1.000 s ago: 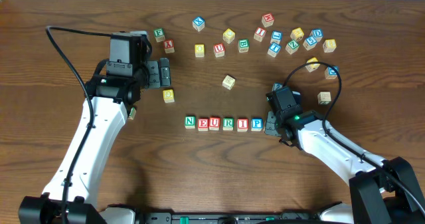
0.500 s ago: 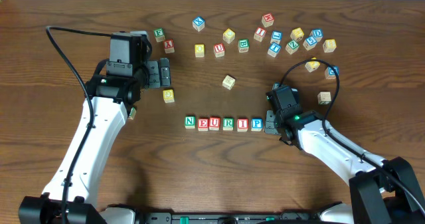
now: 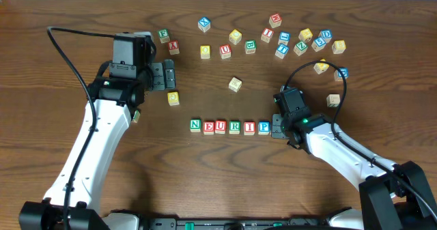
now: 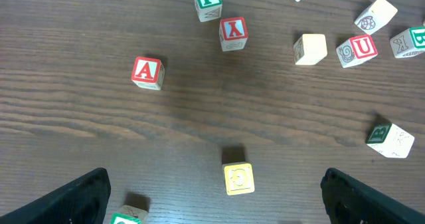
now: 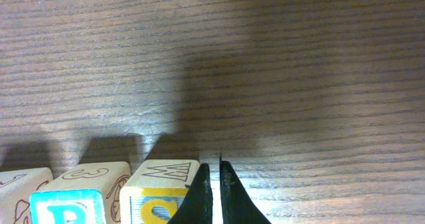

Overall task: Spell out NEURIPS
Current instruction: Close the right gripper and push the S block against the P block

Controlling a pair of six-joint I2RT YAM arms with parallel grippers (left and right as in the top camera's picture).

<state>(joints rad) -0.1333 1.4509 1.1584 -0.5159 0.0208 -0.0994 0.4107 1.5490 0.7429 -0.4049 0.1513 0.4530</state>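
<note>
Fingers of the right gripper stand pressed almost together with nothing between them. Their tips are down near the table, just beside the right side of the yellow-lettered block; I cannot tell whether they touch it. Its letter is cut off by the frame edge. It sits next to the blue P block at the right end of the row. From overhead I read N, E, U, R, I, P; the gripper hides the end. My left gripper hangs wide open, well apart from the row, near a yellow block. Loose blocks beyond it show a red A, a green F and a red U.
</note>
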